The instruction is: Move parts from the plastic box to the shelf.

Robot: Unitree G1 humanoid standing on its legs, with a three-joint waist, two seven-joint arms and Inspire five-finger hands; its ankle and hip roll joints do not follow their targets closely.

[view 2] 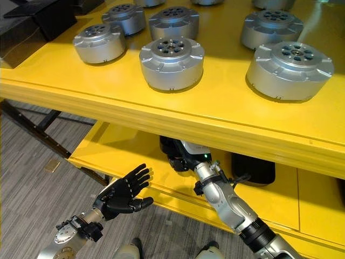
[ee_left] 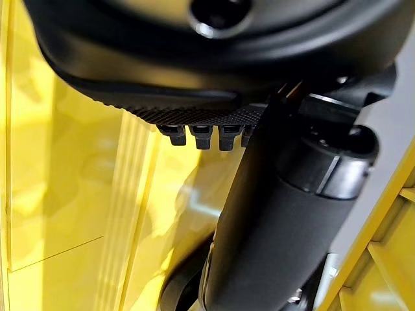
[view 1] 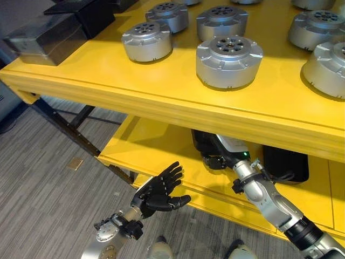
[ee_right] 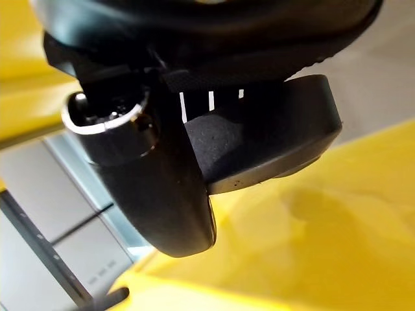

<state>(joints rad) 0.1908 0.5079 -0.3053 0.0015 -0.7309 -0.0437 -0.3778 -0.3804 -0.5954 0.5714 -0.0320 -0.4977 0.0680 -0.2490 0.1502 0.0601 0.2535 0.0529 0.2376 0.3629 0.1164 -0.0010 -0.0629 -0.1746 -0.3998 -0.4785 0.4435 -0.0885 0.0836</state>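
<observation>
Several round silver parts (view 1: 229, 59) stand on the top board of the yellow shelf (view 1: 161, 102). My right hand (view 1: 209, 148) reaches under that board onto the lower shelf (view 1: 145, 145). In the right wrist view its thumb (ee_right: 149, 188) and fingers curl around a dark round part (ee_right: 266, 142) just above the yellow surface. My left hand (view 1: 161, 190) hovers in front of the lower shelf's edge, fingers spread and holding nothing. The left wrist view shows its fingertips (ee_left: 202, 135) and thumb (ee_left: 272, 227) against the yellow shelf.
Black boxes (view 1: 48, 38) sit at the top board's left end. A black object (view 1: 285, 164) rests on the lower shelf to the right of my right arm. Dark diagonal frame bars (view 1: 70, 132) run below the shelf over grey plank floor.
</observation>
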